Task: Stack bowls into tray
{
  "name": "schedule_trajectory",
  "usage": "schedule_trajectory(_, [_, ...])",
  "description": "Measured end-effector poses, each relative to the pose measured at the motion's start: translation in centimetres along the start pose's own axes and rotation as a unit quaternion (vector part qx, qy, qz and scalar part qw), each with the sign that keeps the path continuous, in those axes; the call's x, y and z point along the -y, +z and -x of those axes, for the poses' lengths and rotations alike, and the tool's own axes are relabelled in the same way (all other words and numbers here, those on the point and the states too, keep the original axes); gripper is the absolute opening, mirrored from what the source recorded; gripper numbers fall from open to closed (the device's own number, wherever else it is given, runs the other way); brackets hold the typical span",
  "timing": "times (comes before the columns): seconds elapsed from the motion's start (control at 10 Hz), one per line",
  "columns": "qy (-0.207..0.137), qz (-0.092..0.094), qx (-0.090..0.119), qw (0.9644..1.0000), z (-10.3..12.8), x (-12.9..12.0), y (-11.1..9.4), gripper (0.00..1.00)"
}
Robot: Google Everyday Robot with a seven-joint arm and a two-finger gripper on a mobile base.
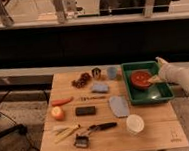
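A red-orange bowl [140,78] with a darker inside sits in the far half of the dark green tray [151,100], at the right side of the wooden table. My gripper [158,70] is at the end of the white arm [184,78], which reaches in from the right. It hovers over the tray's right rim, just right of the bowl. I see only one bowl; whether another lies under it is not visible.
Left of the tray are a light blue cup [112,72], a metal cup [96,72], grapes [81,81], a blue sponge [99,88] and a grey-blue cloth [118,106]. A white cup [135,124], a black block [85,111], an orange [57,113] and a brush [89,136] lie nearer.
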Motion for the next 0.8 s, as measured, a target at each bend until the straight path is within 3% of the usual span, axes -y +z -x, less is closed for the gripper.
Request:
schedule_trajectory(0.4, [0.000, -0.004, 0.024, 0.9997, 2.9, -0.2, -0.9, 0.80])
schedule_trajectory(0.8, [-0.002, 0.001, 0.044, 0.9990, 3.5, -0.9, -1.0, 0.80])
